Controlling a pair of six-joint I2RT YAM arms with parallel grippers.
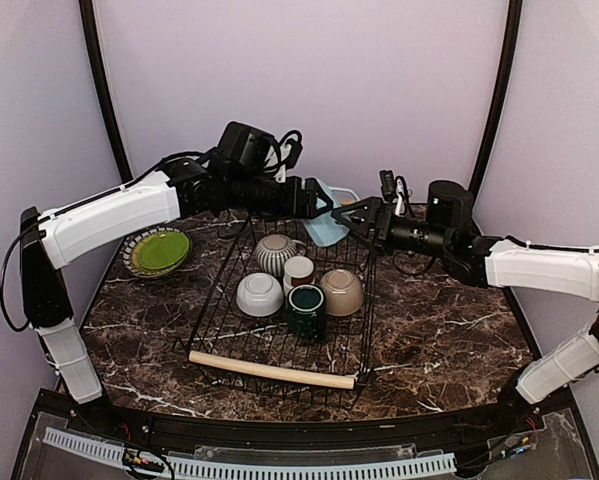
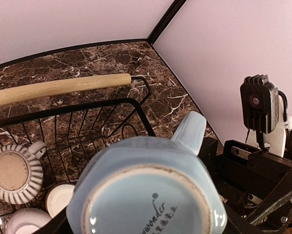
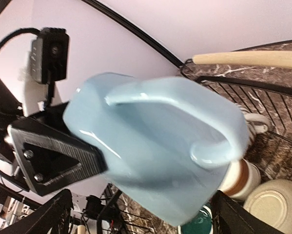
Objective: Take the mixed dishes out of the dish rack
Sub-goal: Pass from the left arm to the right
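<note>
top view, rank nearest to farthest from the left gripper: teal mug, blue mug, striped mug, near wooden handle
1. blue mug, held in the left gripper
2. striped mug, far end of the rack
3. teal mug, middle of the rack
4. wooden handle, rack's near edge

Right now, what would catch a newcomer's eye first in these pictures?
A light-blue mug hangs in mid-air above the far end of the dish rack, pinched by the left claw, with the right claw open around it. A green plate lies left of the rack.
</note>
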